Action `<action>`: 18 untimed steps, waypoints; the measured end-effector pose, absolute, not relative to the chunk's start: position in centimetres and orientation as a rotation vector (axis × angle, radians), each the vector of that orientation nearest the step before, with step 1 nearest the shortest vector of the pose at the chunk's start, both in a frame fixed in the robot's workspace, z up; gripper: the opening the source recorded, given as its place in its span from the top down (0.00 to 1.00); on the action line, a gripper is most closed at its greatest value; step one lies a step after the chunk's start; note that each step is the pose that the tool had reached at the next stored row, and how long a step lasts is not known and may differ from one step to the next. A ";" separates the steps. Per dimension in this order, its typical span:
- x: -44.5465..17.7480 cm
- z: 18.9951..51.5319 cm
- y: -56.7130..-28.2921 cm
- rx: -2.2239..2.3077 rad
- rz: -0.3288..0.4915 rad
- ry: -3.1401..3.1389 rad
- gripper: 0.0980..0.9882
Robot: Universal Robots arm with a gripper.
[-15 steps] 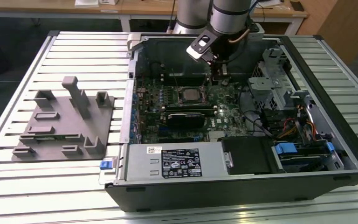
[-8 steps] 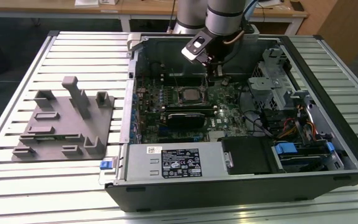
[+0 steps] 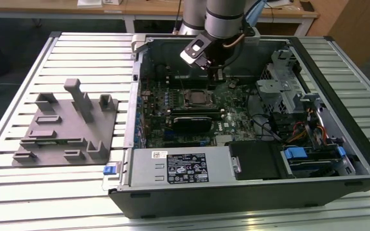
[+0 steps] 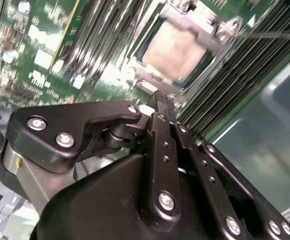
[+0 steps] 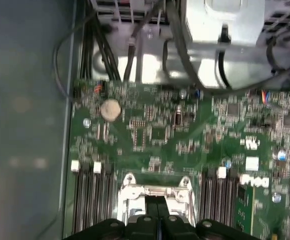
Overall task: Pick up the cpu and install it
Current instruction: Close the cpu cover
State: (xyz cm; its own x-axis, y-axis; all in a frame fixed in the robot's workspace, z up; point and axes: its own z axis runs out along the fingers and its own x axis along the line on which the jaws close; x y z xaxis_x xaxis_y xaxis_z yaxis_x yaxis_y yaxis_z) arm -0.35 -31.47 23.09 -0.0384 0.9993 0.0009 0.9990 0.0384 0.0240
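The end effector (image 4: 160,99) has its two black fingers pressed together with nothing between them, and it hangs in the upper middle of the exterior view, inside the open computer case (image 3: 355,159). Just beyond the fingertips in the second wrist view lies the cpu (image 4: 176,47), its pale silvery top facing up inside the socket, with the metal retention frame (image 4: 205,26) across one edge of it. It looks seated and not carried, so I judge the picking-up done and the seating to be the work in hand. To do that well, the chip should lie flat and square in the socket before any load goes on it. Any touch should come straight down on the middle of its lid, never on a corner. The closed fingers should also keep off the memory slots (image 4: 245,67) that flank the socket closely on both sides. Farther out spreads the green motherboard (image 5: 155,132), crowded with small parts that a sideways slip could catch. Well apart, at the exterior view's left, the grey fixture (image 3: 66,127) stands on the slatted bench (image 3: 18,192).
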 end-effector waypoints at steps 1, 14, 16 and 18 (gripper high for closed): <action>-0.7 23.0 -31.5 2.167 0.028 2.252 0.99; -4.0 22.2 -31.5 2.167 0.028 2.252 0.99; -4.4 22.0 -31.5 2.167 0.028 2.252 0.99; -4.8 21.8 -31.5 2.167 0.028 2.252 0.99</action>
